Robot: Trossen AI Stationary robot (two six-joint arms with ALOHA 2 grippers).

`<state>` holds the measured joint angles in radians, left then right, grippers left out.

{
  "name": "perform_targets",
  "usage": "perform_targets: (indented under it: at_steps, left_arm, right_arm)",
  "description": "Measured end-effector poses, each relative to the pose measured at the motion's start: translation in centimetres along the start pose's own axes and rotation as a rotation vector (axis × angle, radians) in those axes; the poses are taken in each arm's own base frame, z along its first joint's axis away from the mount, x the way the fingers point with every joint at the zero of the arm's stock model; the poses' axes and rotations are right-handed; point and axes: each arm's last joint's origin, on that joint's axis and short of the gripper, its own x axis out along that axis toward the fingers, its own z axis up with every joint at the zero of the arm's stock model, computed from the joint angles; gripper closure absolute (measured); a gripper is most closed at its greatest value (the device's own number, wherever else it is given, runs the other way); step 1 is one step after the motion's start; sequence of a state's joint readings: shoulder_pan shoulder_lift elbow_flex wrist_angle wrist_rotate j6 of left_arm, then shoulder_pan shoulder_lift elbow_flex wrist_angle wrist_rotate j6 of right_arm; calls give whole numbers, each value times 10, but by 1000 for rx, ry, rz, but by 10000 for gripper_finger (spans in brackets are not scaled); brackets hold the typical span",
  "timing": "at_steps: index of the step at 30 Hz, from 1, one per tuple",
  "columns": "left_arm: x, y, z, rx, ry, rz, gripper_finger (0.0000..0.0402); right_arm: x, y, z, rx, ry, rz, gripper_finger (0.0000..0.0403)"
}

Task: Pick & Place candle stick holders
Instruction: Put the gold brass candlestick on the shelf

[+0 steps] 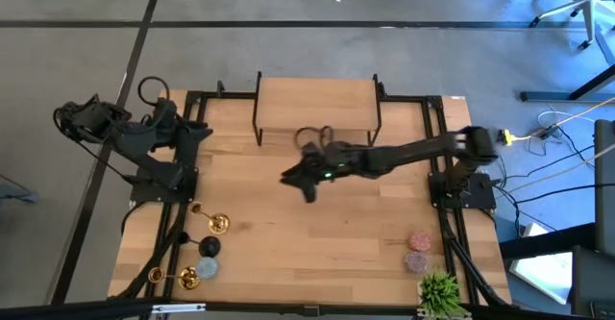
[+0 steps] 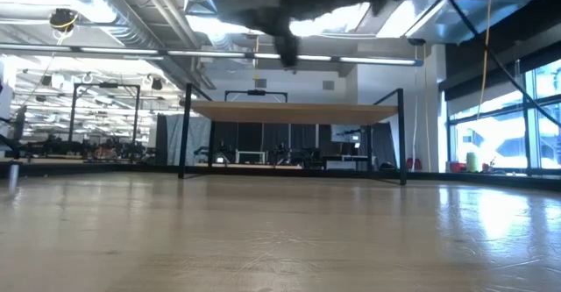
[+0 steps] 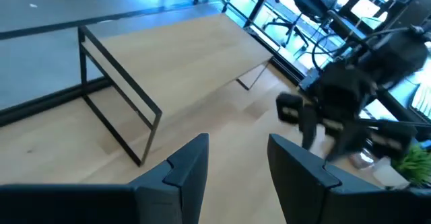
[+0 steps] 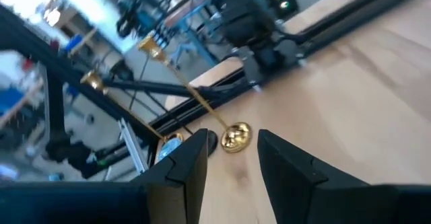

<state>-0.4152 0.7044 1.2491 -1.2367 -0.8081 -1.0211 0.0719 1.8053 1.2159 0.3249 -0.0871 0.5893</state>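
Two slim gold candle stick holders stand at the table's near left. One stands on its round base, which also shows in the right wrist view. The other is nearer the front edge, and its cup shows in the right wrist view. My right gripper is open and empty above the table's middle, reaching toward the left; its fingers point at the holders from a distance. My left gripper is open and empty at the far left, as the left wrist view shows.
A low wooden shelf on black legs stands at the far middle. A black candle stick holder and a small blue thing are between the gold holders. Two pink discs and a green plant are at the near right.
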Motion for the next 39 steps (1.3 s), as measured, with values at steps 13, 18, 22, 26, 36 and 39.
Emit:
perform_targets:
  at_steps: [13,18,22,26,36,39]
  left_arm:
    - [0,2,1,-39,-40,36,251]
    - [0,2,1,-44,-60,48,252]
    - [0,3,1,-41,-78,62,252]
    - [2,0,0,-28,-73,72,251]
    - [9,-8,-3,-20,-58,95,251]
    - [10,-9,-4,-27,-56,98,251]
  right_arm:
    - [88,23,22,-190,143,100,267]
    - [111,29,17,-226,173,120,267]
    - [128,27,6,-236,179,116,267]
    - [145,24,0,-239,169,124,267]
    - [177,26,-3,-270,128,142,234]
    - [184,27,-8,-299,114,152,219]
